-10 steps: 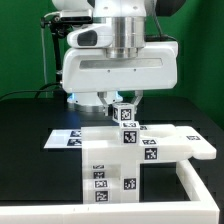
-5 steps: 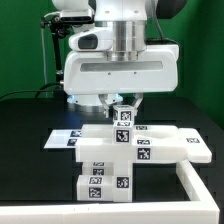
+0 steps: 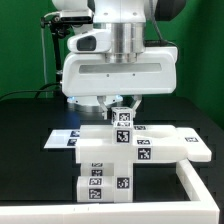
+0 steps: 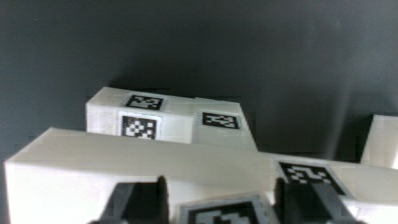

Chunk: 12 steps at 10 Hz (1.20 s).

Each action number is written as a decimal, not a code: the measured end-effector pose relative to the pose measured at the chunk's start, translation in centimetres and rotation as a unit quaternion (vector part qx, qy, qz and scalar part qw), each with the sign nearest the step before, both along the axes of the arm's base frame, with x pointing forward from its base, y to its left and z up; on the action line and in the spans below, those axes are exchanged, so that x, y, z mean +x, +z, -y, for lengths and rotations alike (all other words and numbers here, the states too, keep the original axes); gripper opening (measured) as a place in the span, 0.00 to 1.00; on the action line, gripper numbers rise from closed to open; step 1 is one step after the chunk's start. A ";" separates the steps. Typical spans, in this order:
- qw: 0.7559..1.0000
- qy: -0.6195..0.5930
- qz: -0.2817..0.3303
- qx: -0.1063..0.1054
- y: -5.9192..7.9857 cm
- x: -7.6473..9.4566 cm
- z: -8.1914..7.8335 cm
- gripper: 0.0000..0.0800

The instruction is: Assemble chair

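Claw (image 3: 121, 105): big white housing hanging straight down over the middle of the desk; two dark fingers (image 3: 107, 101) reach below it on either side of a small tagged block at the top of the chair. Whether the fingers press on that block or stand just clear of it cannot be told from either view.

Claw, wrist view (image 4: 215, 203): two dark fingertips show at the lower edge, with a white tagged face between them; contact is not clear here either.

Chair (image 3: 112, 155): white plastic, chunky bars, standing on the black desk directly under the claw. A wide horizontal bar runs across it; a thicker block drops from the bar's middle toward the camera; a small upright piece rises at the top between the fingers. Black-and-white square tags sit on the top piece, on the bar and on the front face of the lower block.

Chair, wrist view (image 4: 169, 115): a white block carrying three tags lies beyond a broader white surface close to the lens; picture is blurred.

Wall (image 3: 205, 190): low white L-shaped wall, toward the exterior view's right and along the near edge, near the chair.

Desk (image 3: 30, 120): black, matte.
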<state>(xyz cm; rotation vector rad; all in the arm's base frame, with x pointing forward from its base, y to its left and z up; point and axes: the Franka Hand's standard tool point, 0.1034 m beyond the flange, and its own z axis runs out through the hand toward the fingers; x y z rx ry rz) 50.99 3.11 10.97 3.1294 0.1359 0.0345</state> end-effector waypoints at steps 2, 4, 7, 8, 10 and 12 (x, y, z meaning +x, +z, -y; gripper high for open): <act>1.000 0.000 0.000 0.000 0.0 0.0 0.0 0.36; 1.000 0.000 0.000 0.000 0.0 0.0 0.0 0.36; 1.000 -0.025 0.000 0.002 0.0 0.0 0.1 0.36; 0.997 -0.081 0.000 0.005 0.0 0.0 0.1 0.36; 0.985 -0.173 0.000 0.011 -0.1 -0.1 0.0 0.36; 0.963 -0.270 -0.003 0.028 -0.1 -0.1 -0.1 0.36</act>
